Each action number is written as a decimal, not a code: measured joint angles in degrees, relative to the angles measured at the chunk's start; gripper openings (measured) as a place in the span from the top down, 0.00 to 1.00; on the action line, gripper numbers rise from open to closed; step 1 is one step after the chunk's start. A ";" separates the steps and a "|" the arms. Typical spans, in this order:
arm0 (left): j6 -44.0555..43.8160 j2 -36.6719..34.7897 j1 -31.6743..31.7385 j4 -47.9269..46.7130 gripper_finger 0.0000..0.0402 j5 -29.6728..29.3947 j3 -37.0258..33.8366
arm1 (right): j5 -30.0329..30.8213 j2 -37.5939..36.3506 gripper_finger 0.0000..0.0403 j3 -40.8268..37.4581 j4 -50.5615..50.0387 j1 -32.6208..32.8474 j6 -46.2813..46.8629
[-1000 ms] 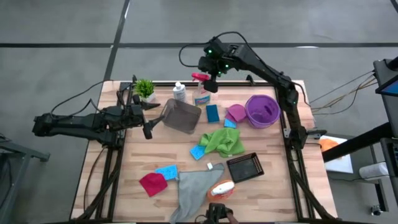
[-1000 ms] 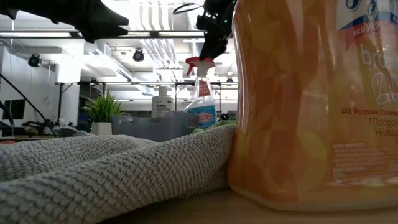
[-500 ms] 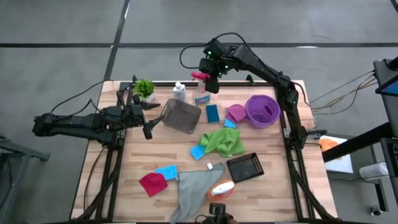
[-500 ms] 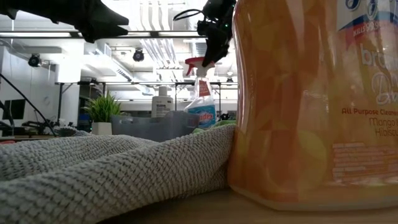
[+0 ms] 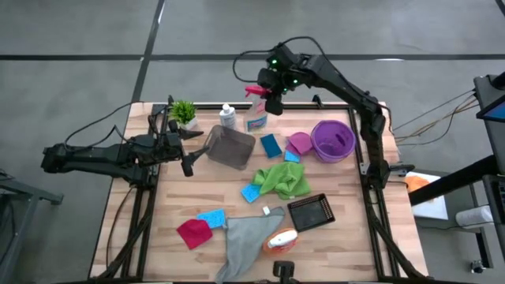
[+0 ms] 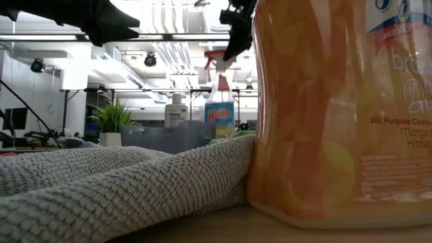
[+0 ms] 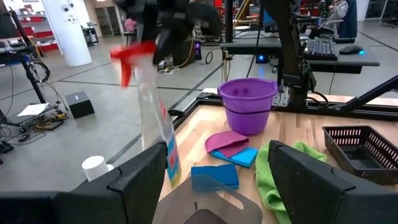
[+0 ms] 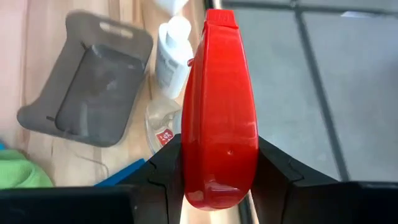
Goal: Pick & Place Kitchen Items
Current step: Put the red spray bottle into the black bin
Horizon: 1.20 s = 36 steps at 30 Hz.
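At the far edge of the table (image 5: 331, 185), my right claw (image 5: 271, 93) is clamped on the red trigger head of the spray bottle (image 5: 256, 117); my right wrist view shows both fingers pressed against that head from either side. The bottle stands near the back rail, between the white bottle (image 5: 227, 117) and the blue sponge (image 5: 270, 144), with the grey tray (image 5: 230, 147) just in front. From level with the table its base seems to sit below the tray's rim, so I judge it barely off the wood, though I cannot be sure. Its long axis runs close to vertical, neck up, with the nozzle pointing towards the white bottle and the potted plant (image 5: 184, 113). My worry is the grip: the head is smooth, rounded and tapering, and the weight of the liquid hangs below it, so the bottle could slip down through the fingers or swing like a pendulum if I move quickly. A swing could knock over the white bottle, which stands close. Squeezing harder might press the trigger and spray the table. The purple bucket (image 5: 333, 140) is a likely drop, but that is my guess. My left claw (image 5: 188, 155) waits beside the tray, fingers apart and empty.
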 joint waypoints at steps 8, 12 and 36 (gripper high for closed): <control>0.00 0.00 0.00 0.00 0.31 0.00 0.00 | -3.37 -6.80 0.68 0.00 1.86 1.87 -0.02; 0.00 0.00 0.00 0.00 0.31 0.00 0.00 | -6.77 -8.47 0.68 0.02 3.11 4.93 -0.05; -0.02 0.00 0.00 -0.02 0.31 0.00 0.00 | -0.83 -2.32 0.68 0.00 0.53 14.90 -12.57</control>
